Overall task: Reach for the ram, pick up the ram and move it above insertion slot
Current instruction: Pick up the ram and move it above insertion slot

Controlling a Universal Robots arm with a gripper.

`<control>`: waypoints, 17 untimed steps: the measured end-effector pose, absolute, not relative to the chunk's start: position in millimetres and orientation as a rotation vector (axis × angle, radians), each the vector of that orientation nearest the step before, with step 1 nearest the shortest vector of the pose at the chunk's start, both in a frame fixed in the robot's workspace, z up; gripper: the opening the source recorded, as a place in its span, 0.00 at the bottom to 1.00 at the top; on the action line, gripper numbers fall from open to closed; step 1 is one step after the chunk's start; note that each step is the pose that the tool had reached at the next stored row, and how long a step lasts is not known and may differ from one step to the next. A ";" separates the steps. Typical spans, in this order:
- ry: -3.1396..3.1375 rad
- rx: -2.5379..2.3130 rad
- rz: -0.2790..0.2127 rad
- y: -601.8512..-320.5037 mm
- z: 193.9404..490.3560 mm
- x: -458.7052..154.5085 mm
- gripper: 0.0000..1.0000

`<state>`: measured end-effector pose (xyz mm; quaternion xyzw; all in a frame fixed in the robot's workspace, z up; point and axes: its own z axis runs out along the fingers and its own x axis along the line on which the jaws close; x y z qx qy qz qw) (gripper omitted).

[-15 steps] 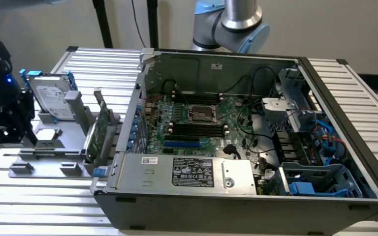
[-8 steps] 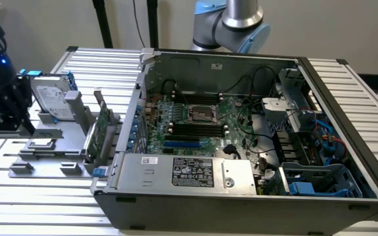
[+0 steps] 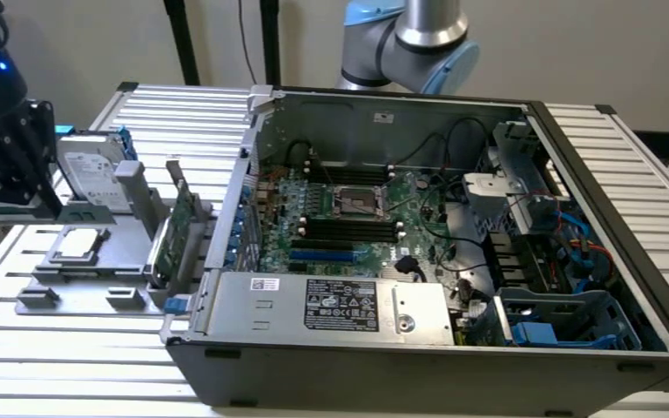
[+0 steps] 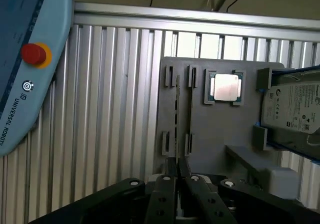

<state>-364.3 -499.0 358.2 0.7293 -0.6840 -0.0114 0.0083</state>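
My pincer (image 4: 178, 184) is closed almost fully on the ram (image 4: 176, 112), which I see edge-on as a thin strip running out from between the jaws. I judge it lifted clear of the grey holder (image 4: 220, 134) near the desk (image 3: 32, 366) edge on the exterior view's left. So the reach and pick-up look done. The black memory slots (image 3: 352, 228) in the open computer case (image 3: 428, 383) are well apart from it; the ram is not yet above them.
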 end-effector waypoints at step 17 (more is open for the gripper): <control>-2.136 2.287 -0.055 -495.4 390.8 -321.2 0.13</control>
